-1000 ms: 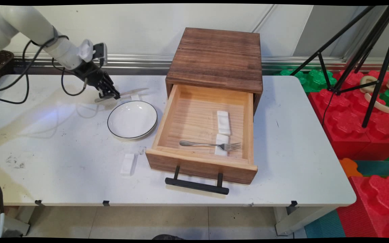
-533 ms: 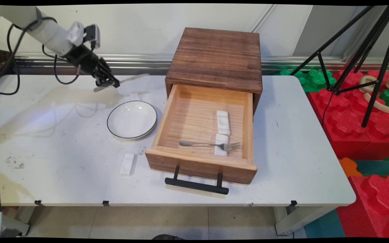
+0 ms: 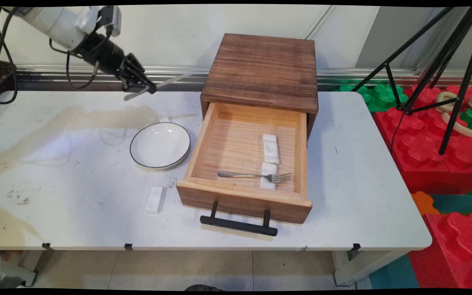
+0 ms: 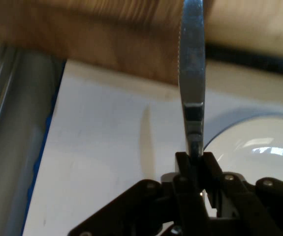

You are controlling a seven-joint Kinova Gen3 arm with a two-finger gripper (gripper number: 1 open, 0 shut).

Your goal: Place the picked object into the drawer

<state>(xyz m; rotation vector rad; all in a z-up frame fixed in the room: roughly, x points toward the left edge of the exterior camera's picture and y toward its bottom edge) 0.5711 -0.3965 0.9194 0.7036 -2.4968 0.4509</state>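
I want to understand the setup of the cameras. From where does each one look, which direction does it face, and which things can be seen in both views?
Main view: stands above the table's near side, looks down across it toward the wall; shows the arm and pincer.
Hand view: sits on the hand, looks along the pincer; its linkage rises from the bottom.
Shared: the knife clamped in the pincer, the white plate, the wooden drawer box.

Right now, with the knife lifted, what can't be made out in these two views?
- Knife handle: in the hand view it sits behind the gripper linkage.
- Knife tip: cut off by the hand view's top edge.
- Wooden cabinet interior behind the open drawer: covered by its top in the main view.
- White rest in the drawer: partly crossed by the fork.
- Plate: cut off at the hand view's right edge.
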